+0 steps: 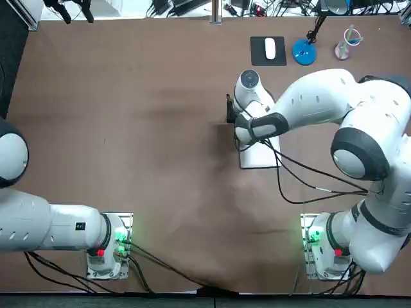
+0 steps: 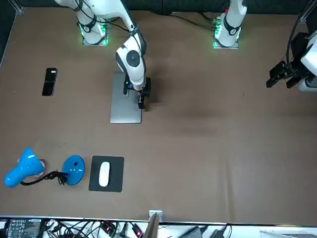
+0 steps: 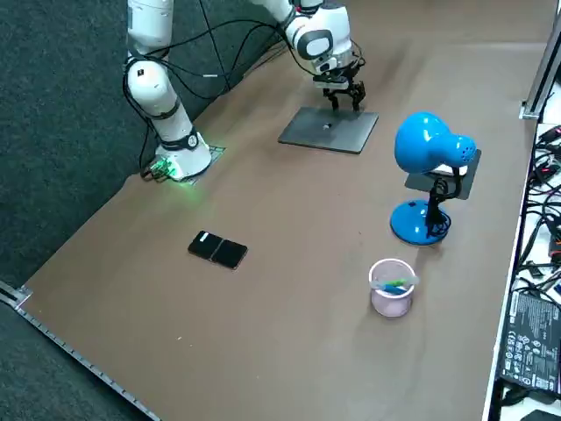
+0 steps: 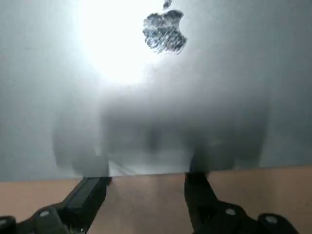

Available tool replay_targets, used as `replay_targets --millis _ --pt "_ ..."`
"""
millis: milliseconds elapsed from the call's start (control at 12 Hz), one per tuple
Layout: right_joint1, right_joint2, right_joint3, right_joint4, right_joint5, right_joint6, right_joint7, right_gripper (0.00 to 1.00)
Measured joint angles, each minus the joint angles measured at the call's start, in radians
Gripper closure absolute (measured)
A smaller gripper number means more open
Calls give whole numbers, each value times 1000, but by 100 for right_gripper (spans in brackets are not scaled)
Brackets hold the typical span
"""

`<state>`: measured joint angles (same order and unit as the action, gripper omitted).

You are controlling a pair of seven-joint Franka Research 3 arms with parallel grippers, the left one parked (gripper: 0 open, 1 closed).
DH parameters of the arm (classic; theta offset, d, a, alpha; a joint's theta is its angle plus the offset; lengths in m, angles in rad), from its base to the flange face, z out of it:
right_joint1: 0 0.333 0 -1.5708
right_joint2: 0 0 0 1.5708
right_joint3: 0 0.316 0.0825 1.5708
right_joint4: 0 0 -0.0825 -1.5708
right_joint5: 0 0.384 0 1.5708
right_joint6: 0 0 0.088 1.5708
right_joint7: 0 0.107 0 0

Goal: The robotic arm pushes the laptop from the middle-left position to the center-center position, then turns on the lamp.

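Observation:
A closed silver laptop [image 2: 125, 101] lies flat on the brown table, partly hidden under my right arm in the top view [image 1: 258, 158]. Its lid and logo [image 4: 165, 31] fill the right wrist view. My right gripper [image 2: 141, 102] stands low at the laptop's long edge on the table-centre side, open, with both fingertips [image 4: 91, 189] against that edge and nothing between them. The blue desk lamp [image 3: 427, 167] stands at the table's far right, with its base [image 2: 74, 170] next to the mouse pad. I see no light from it.
A black mouse pad [image 2: 106, 174] with a white mouse [image 2: 104, 174] lies beside the lamp. A pink cup [image 3: 391, 288] stands near the lamp, and a black phone [image 3: 218, 249] lies toward the right edge. Bare table [image 1: 141, 128] stretches to the left of the gripper.

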<state>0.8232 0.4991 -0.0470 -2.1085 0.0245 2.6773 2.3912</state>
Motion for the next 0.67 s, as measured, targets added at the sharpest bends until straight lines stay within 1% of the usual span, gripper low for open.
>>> replay_targets --millis 333,667 --pt "-18 -39 -3 -61 0 15 -23 0" --pt "-78 -64 -4 -112 1 18 -90 0"
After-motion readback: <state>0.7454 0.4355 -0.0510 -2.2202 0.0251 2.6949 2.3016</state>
